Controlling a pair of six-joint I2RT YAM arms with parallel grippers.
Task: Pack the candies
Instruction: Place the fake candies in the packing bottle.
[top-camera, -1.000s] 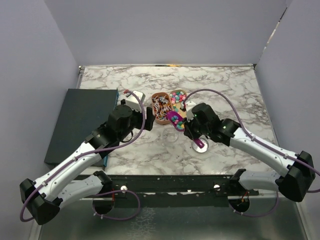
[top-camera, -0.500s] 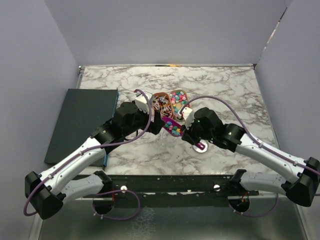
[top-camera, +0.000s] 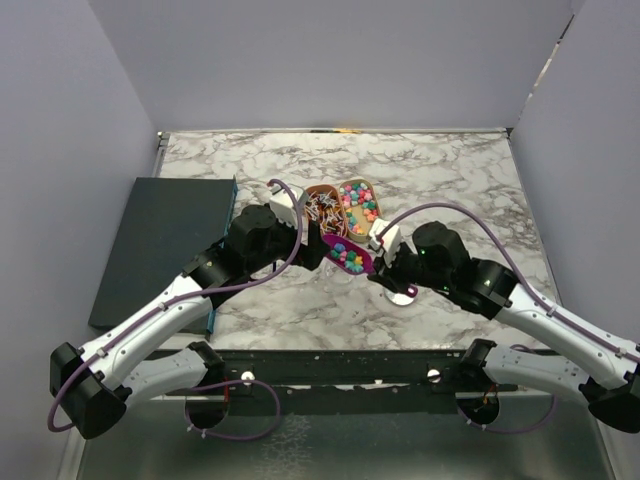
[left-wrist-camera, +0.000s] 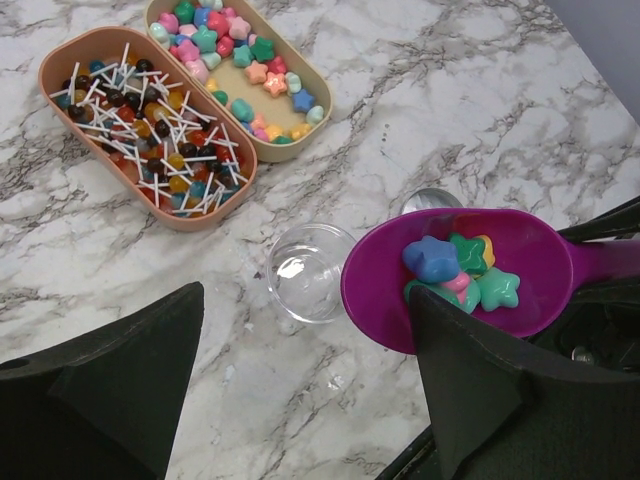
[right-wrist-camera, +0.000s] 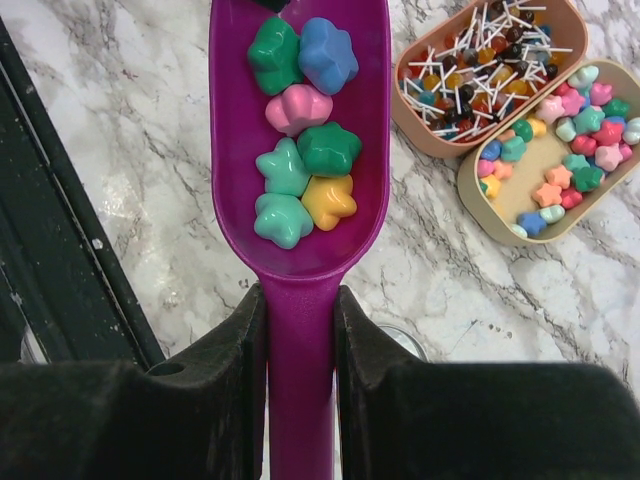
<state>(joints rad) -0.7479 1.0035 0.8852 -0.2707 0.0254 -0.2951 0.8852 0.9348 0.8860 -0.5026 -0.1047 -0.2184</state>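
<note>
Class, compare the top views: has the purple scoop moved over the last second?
Yes. The purple scoop has drawn back from the candy tray toward the table's near edge.

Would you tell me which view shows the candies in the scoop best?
The right wrist view: it looks straight into the scoop, showing seven candies apart. The left wrist view shows them bunched, some overlapping; the top view shows only specks.

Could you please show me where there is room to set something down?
Bare marble runs behind the lollipop tray and candy tray to the back wall, and right of the candy tray. In front of them it is crowded: purple scoop, clear cup, left gripper, right gripper.
</note>
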